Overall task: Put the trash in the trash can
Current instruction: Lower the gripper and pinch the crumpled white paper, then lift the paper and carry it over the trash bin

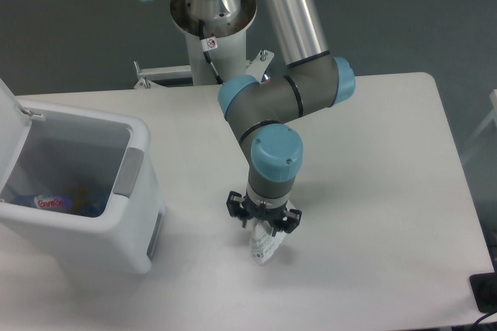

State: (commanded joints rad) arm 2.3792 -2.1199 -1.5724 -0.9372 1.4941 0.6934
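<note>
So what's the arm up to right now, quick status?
Gripper down over white pouch, grip unclear. Snack wrapper lies in open trash can. Table between pouch and can shows nothing in the way.

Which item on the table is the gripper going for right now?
Start at the big white trash can on the table's left, then look right to the gripper. The small white pouch with grey print sits directly beneath it, the only loose item on the tabletop.

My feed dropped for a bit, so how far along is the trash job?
Done: the snack wrapper lies inside the open bin. In hand: the hand is down on the white pouch on the table; I can't tell if it's gripped. Left: carry it to the bin.
</note>
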